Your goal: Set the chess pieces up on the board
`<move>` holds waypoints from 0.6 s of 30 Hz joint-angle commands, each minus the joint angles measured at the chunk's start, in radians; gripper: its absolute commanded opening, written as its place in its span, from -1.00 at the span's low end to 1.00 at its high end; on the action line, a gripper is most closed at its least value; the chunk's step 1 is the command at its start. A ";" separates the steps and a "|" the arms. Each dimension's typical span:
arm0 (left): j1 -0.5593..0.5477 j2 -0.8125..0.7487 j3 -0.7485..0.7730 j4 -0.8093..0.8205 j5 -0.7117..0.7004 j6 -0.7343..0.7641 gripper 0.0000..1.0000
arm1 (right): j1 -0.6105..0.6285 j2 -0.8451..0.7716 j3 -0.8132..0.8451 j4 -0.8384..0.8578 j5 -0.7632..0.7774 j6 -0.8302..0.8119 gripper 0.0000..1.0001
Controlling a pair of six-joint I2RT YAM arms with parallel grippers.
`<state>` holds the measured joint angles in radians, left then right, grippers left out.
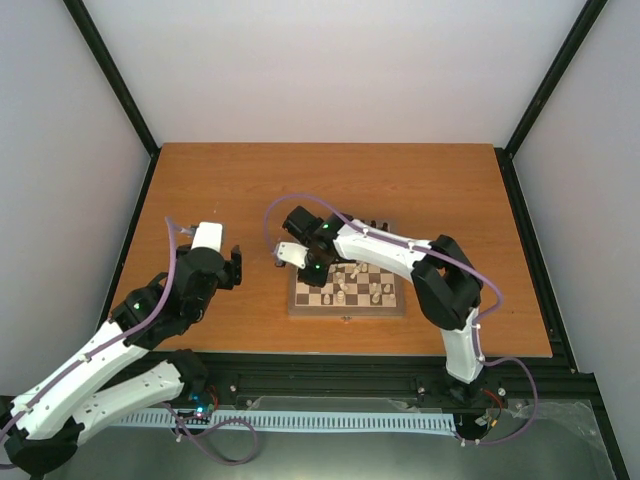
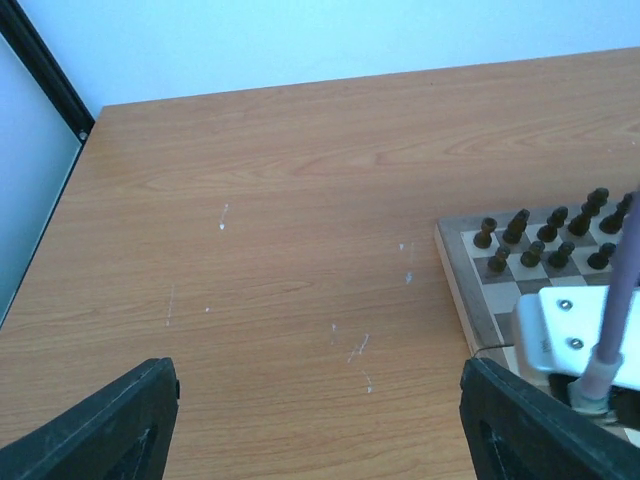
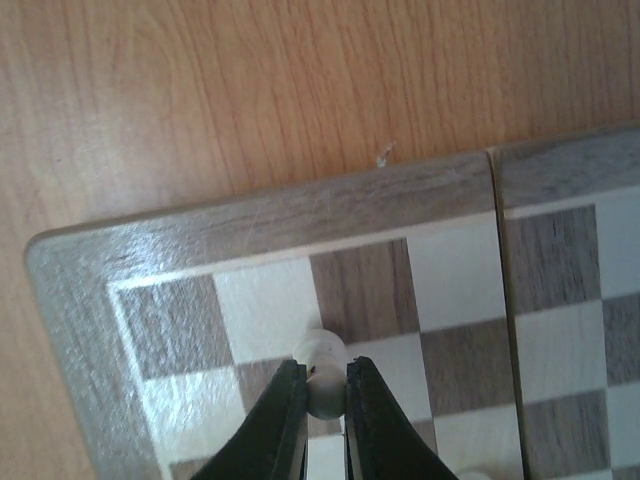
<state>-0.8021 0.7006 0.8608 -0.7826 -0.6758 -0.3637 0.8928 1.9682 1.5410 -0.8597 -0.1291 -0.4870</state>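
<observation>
White walls enclose an orange-brown worktop (image 1: 330,180). The right end effector (image 3: 325,395) pinches a cream piece (image 3: 322,352) between its tips, apparently upright, over the board (image 3: 300,210) near its corner. The left end effector (image 2: 320,420), spread and empty, hovers well apart to the left.

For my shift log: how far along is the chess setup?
Looks partly done: dark pieces stand in two rows at the board's far edge. In hand: right jaws grip one cream piece near a board corner. Remaining: other cream pieces scattered mid-board; left jaws open, empty.
</observation>
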 commanded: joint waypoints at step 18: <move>0.007 -0.023 -0.005 0.008 -0.036 -0.003 0.59 | 0.058 0.096 0.105 -0.068 0.003 0.003 -0.86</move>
<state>-0.8021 0.6888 0.8581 -0.7826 -0.6937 -0.3637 0.9325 2.0640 1.6428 -0.8940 -0.1123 -0.4866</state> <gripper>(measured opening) 0.794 0.088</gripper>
